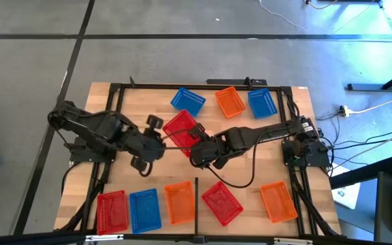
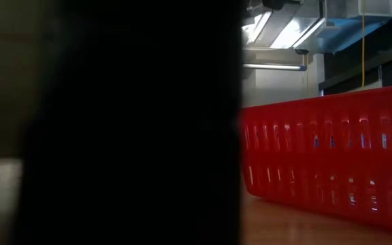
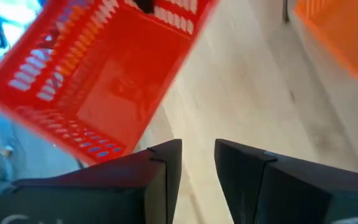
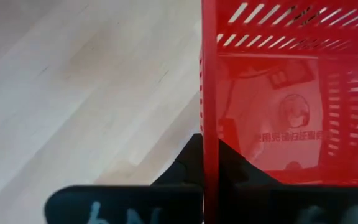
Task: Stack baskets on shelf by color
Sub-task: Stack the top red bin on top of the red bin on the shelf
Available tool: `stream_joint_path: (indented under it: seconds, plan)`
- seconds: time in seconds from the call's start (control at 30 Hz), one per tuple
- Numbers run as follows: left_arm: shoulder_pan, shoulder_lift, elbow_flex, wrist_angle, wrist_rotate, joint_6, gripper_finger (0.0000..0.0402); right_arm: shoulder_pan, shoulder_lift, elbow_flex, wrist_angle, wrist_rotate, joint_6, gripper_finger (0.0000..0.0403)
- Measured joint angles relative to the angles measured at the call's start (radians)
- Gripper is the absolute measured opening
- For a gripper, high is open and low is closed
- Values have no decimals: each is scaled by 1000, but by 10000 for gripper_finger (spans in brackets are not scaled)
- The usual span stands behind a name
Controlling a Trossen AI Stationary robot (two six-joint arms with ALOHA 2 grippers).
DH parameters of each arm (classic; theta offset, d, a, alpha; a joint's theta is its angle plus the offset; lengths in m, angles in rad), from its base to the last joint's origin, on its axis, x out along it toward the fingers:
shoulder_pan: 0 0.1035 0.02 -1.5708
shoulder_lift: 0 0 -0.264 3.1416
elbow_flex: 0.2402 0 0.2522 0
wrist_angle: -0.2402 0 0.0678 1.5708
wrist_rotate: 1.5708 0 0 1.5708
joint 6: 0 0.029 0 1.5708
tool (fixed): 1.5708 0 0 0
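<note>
We had the right hand [image 1: 197, 151] clamped on one wall of a red basket [image 1: 182, 129] mid-surface. The right wrist view showed that wall [image 4: 209, 93] standing edge-on between the fingers, w/ one finger inside the basket and one outside, so the grip was a rim pinch and not a scoop. We judged that this suited a shallow lattice tub, since a thin wall gives the fingers something to bite on.

The left hand [image 1: 156, 144] sat just beside the same basket on its other side, released, fingers [image 3: 163, 180] apart w/ bare wood showing in the gap. In the left wrist view the basket [image 3: 98, 74] hung tilted, one side lifted (probably because only one wall was held). We took the left hand to be there as a steadying or hand-over partner, not a carrier.

The shelf [image 1: 250, 194] at the near edge had a row already sorted by colour: red [image 1: 112, 211], blue [image 1: 145, 209] and orange [image 1: 179, 203] left of the divider [image 1: 196, 197], another red [image 1: 222, 202] and orange [image 1: 278, 201] right of it. Blue [image 1: 187, 100], orange [image 1: 231, 101] and blue [image 1: 262, 103] waited at the far edge.

We reckoned the held basket belonged on a red one, approx. early in the job.
</note>
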Motion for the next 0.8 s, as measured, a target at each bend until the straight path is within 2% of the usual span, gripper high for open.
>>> stream_joint_path:
  seconds: [0.07,0.3,0.47,0.8]
  plan:
    - [0,16,-11,15,-10,79,89,0,0,2,-6,0,17,0]
    - [-7,43,-13,61,-140,243,89,0,0,3,-22,-5,20,0]
    - [13,42,-13,76,-160,248,89,0,0,3,-22,-8,20,0]
    - [65,75,-12,81,-137,255,89,0,1,3,-22,-8,19,0]
